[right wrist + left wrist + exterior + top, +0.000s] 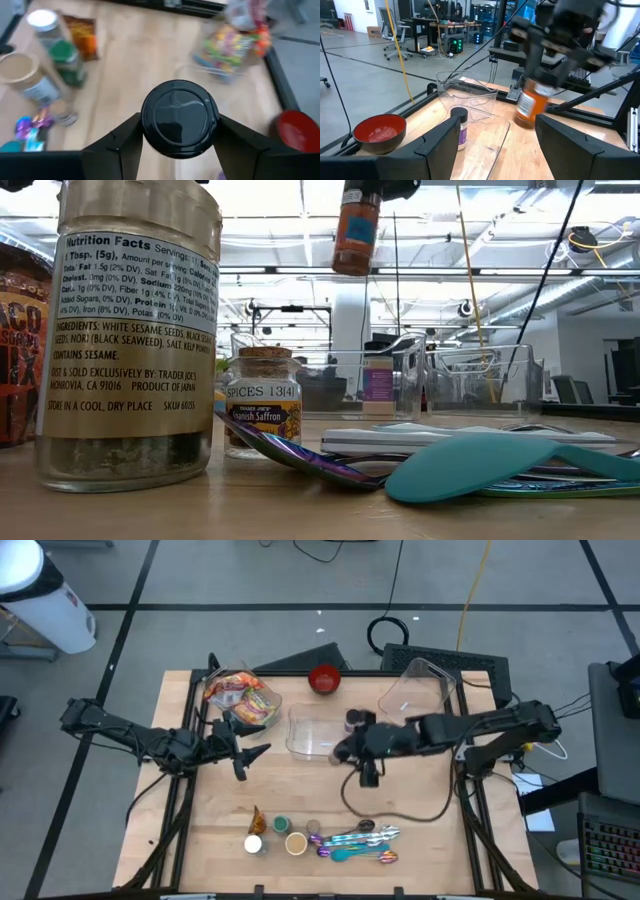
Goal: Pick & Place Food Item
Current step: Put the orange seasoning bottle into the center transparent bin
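Note:
My right gripper (348, 748) is shut on an orange spice jar (529, 106) with a black lid (179, 117), high over the table's middle; the jar also shows in the low view (355, 230). It hangs near a clear container (312, 736) in which a small purple-labelled jar (460, 127) stands upright. My left gripper (245, 755) is open and empty, left of the container and pointing at it. My right gripper pinches the jar at its top, on two opposite sides of the black lid (150, 131), one finger (117, 145) on each side. The fingers come from above, pointing down. The jar hangs below them, slightly tilted, lifted clear of the table.
A red bowl (324, 678) and a snack bag (240, 695) lie at the far side. A second clear container (420, 688) stands at the far right. Several spice jars (272, 835) and coloured spoons (358, 840) lie near the front edge.

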`<state>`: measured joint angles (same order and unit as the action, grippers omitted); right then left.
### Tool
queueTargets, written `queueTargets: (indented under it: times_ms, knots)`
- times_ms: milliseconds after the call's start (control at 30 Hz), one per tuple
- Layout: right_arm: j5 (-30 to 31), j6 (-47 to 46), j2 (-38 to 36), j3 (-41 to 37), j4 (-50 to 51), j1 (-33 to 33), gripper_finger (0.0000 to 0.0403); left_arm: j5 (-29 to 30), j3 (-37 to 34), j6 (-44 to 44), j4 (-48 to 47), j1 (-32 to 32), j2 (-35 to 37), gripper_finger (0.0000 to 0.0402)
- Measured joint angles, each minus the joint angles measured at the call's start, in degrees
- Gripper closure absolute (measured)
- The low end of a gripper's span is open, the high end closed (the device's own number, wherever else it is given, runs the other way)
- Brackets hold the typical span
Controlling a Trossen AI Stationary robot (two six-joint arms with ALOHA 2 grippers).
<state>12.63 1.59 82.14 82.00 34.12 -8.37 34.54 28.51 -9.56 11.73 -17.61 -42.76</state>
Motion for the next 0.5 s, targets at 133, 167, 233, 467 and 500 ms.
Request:
queueTargets:
  times_ms: [133,167,233,467,500]
  knots:
    - [0.9,-0.05,-2.13,-1.15,1.67,3.78,0.0207,0.0,0.0,-0.02,0.02,0.01,0.0,0.0135]
    - [0.85,-0.05,-2.71,-2.06,1.32,4.63,0.0208,0.0,0.0,-0.02,0.0,-0.01,0.0,0.0135]
    - [0.86,-0.04,-3.38,-4.37,1.45,6.52,0.0208,0.0,0.0,-0.04,0.09,0.01,0.02,0.0135]
    - [0.71,-0.95,-5.89,-13.91,-3.82,12.28,0.0208,-0.02,0.0,0.0,-0.14,-0.01,0.0,0.0135]
    - [0.67,-0.99,-6.11,-15.31,-4.1,12.94,0.0208,-0.02,0.0,0.0,-0.1,0.0,0.02,0.0135]
